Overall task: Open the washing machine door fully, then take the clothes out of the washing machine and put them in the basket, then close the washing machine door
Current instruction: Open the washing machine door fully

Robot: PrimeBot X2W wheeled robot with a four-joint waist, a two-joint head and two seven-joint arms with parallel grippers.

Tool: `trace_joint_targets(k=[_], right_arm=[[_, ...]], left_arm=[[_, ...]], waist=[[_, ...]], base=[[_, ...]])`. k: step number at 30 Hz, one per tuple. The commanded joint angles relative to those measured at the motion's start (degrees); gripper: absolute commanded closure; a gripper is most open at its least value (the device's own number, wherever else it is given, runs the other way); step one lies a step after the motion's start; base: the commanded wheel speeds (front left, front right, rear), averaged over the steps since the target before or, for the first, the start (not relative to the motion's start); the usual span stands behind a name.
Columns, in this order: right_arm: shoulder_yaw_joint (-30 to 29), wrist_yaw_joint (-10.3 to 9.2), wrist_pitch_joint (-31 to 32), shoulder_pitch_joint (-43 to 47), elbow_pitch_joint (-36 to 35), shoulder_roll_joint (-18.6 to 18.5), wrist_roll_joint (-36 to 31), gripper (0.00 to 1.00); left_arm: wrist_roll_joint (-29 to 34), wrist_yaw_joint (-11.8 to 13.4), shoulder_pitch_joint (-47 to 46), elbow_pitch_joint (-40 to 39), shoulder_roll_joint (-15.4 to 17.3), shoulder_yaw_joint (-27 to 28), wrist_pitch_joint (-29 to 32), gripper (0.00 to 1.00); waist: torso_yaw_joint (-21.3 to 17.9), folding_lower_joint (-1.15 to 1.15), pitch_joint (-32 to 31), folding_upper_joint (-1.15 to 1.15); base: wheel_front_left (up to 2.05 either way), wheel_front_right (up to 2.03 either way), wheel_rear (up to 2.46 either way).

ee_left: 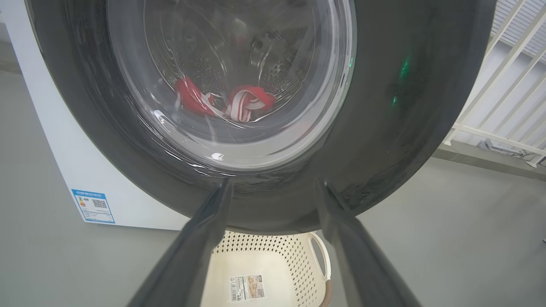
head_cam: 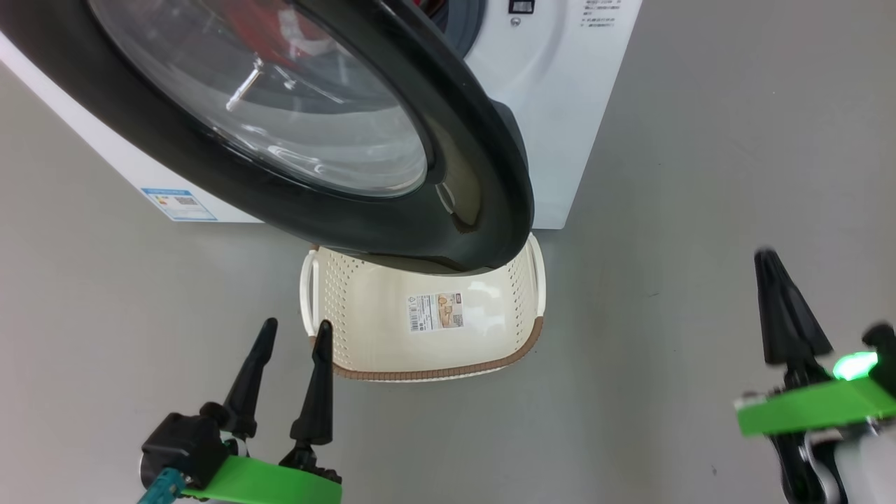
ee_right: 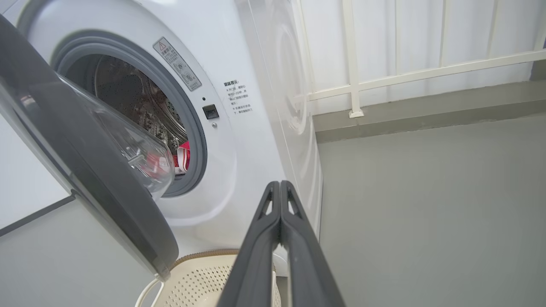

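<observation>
below the part-open washing machine door, the basket sits on the floor just in front of the washing machine. the clothes lie in the drum, red behind the door's glass. my left gripper hovers beside the basket, jaws apart; my right gripper hangs well off to the side, jaws pressed together on nothing.
</observation>
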Motion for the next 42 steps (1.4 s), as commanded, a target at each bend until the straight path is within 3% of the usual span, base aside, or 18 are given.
trace_joint_targets(k=[1,6,12,20,26,35,42], right_arm=[[2.0,0.36,-0.4,-2.4,-1.7,-0.9,1.3,1.00],[6.8,0.36,-0.4,-9.1,-1.3,-1.7,8.4,1.00],[13.0,0.36,-0.4,-16.1,1.0,-4.2,21.7,1.00],[24.4,0.36,-0.2,-23.1,-0.8,-11.8,45.2,1.00],[28.1,0.36,7.1,-27.5,-2.9,-16.2,60.2,1.00],[27.7,0.36,20.5,-30.3,-1.1,-17.7,68.6,1.00],[25.3,0.36,29.4,-30.8,1.3,-16.2,71.1,1.00]], left_arm=[[0.1,0.4,-1.1,-1.5,0.5,1.6,-0.5,0.00],[-0.3,0.5,-1.4,-1.6,0.5,0.7,-0.5,0.00],[-1.0,0.7,-1.4,-1.6,0.5,-0.4,-0.5,0.00],[-2.3,1.2,-1.5,-1.7,0.5,-2.1,-0.5,0.00],[-3.0,1.4,-2.3,-1.9,0.5,-3.3,-0.5,0.00],[-3.6,1.6,-3.0,-2.2,0.5,-5.0,-0.5,0.00],[-4.0,1.6,-3.1,-2.4,0.5,-6.2,-0.5,0.00]], waist=[[0.2,0.00,0.1,0.00],[1.2,0.00,0.5,0.00],[3.4,0.00,0.8,0.00],[6.3,0.00,2.3,0.00],[7.6,0.00,3.8,0.00],[8.8,0.00,5.0,0.00],[9.8,0.00,5.1,0.00]], base=[[0.00,0.00,0.00],[0.00,0.00,0.00],[0.00,0.00,0.00],[0.00,0.00,0.00],[0.00,0.00,0.00],[0.00,0.00,0.00],[0.00,0.00,0.00]])
